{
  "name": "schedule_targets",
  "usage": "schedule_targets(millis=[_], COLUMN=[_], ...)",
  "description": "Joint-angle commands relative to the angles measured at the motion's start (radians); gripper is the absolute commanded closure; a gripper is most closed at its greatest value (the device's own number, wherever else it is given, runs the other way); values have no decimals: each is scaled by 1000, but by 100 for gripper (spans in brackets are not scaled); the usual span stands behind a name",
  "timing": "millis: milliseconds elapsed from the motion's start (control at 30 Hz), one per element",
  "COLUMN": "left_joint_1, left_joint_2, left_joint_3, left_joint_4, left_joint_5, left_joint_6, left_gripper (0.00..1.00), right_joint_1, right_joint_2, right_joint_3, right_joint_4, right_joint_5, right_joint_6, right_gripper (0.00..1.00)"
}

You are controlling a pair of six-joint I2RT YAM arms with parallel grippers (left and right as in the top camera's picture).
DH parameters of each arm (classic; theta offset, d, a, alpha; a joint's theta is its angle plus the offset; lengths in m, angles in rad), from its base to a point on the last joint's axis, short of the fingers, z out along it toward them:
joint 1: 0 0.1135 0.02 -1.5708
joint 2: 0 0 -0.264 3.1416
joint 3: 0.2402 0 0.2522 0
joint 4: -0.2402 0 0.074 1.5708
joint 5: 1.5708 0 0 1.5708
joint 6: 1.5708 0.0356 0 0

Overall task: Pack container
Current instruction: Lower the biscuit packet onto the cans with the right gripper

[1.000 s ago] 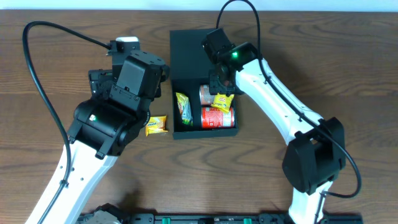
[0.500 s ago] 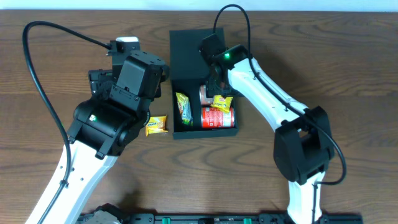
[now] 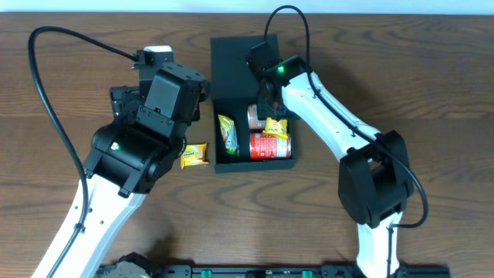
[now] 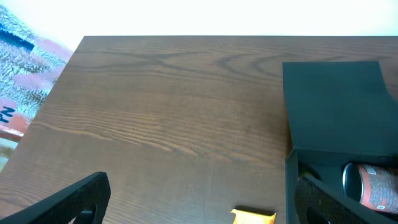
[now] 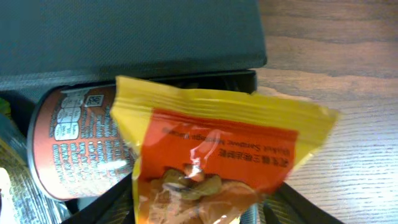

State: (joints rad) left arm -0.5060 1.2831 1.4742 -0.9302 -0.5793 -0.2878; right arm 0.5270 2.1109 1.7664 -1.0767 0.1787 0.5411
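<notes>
The container point(image 3: 239, 62) is a black box in the middle of the table, its flap lid lying open at the back. Inside it lie a green packet point(image 3: 228, 133) and two red cans point(image 3: 270, 147). My right gripper point(image 5: 202, 208) hangs over the cans, shut on a yellow-orange snack packet point(image 5: 211, 149), seen from above as the snack packet point(image 3: 275, 127). One red can point(image 5: 74, 146) lies just under it. My left gripper point(image 4: 202, 208) stands wide open above the table, left of the container point(image 4: 336, 106), with a second yellow packet point(image 4: 254, 216) on the wood between its fingers.
That loose yellow packet point(image 3: 194, 154) lies on the table by the box's left wall. The bulky left arm point(image 3: 147, 131) covers the table's left part. A white piece point(image 3: 158, 51) sits on its gripper end. Patterned cloth point(image 4: 18, 56) shows beyond the table's left edge.
The right arm has swung its elbow in and shifted slightly left over the box, the snack packet dipping a little toward the cans. The left arm has not moved.
</notes>
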Motion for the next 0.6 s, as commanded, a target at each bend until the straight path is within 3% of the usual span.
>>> schedule_targets(millis=[0, 233, 567], left_joint_1=[3, 3, 3], left_joint_2=[4, 5, 5], left_joint_3=[17, 17, 17], left_joint_4=[1, 1, 1], left_joint_5=[-8, -8, -8], left_joint_6=[4, 4, 4], left_gripper=[5, 4, 5], right_joint_1=[-7, -7, -7], right_joint_2=[16, 16, 16], right_joint_3=[18, 18, 19], right_joint_4=[5, 8, 6], right_joint_5=[8, -2, -3], right_joint_6=[3, 3, 0], right_gripper=[51, 63, 64])
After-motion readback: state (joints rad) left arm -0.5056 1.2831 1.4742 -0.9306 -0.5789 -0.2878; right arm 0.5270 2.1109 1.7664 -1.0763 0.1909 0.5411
